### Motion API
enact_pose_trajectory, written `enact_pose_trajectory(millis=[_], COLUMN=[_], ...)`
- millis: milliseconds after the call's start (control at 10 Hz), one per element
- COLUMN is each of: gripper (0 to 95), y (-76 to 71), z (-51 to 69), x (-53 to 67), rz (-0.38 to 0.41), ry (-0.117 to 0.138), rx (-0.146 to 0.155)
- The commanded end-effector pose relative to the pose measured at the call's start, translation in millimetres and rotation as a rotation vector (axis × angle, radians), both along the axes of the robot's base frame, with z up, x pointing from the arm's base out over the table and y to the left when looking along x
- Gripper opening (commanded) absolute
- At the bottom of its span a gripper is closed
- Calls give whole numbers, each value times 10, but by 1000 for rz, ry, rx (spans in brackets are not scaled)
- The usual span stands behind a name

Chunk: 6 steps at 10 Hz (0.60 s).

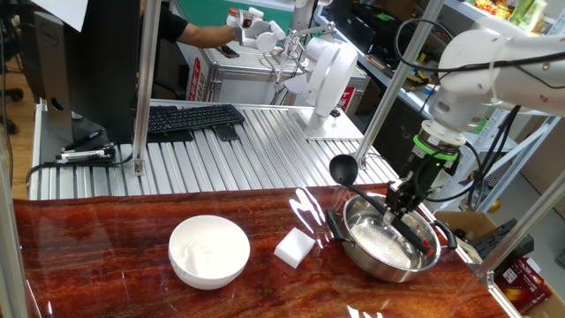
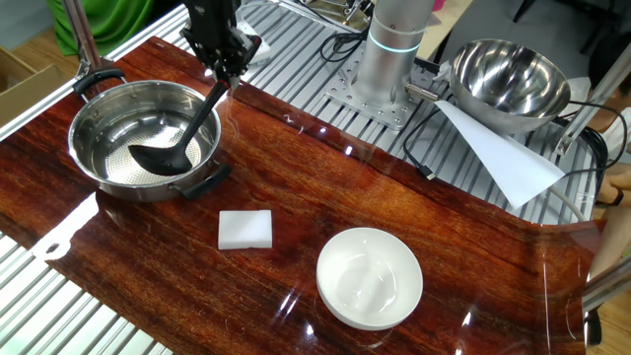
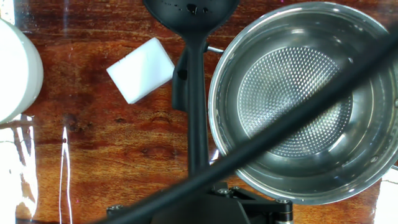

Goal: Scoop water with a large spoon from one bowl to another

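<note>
Wooden table [image 2: 296,168]: two bowls [image 2: 145,141], block [image 2: 245,229].

We note a glossy red-brown wood tabletop [image 2: 296,177]; polished steel bowl [image 2: 94,118], dimpled base; matt black plastic ladle [image 2: 163,155]; smooth white bowl [image 2: 370,279]; matt white block [image 2: 245,229].

A white rectangular block [image 2: 245,229] lies flat on the glossy red-brown wooden table [image 2: 414,187]. Behind the table, a ribbed metal surface [image 1: 265,141] carries a black keyboard [image 1: 190,117]. A second shiny steel bowl [image 2: 508,82] sits across the table from the keyboard, above a white paper sheet [image 2: 498,153].
</note>
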<state>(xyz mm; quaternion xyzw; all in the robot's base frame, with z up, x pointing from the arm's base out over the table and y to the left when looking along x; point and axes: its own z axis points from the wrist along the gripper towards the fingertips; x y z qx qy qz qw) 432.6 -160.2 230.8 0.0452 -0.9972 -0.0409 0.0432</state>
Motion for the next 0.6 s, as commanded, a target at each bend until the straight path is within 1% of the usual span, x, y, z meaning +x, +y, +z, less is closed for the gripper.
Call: enact_pose_trajectory(millis=[100, 200, 300, 400, 600], gripper=[0, 0, 0, 0, 0], y=[9, 14, 27, 48, 52], z=[-13, -22, -40, -68, -75], x=[19, 29, 46, 75, 81], rz=[-5, -10, -11, -15, -10], ry=[-1, 16, 26, 23, 17], rx=[-1, 5, 5, 5, 6])
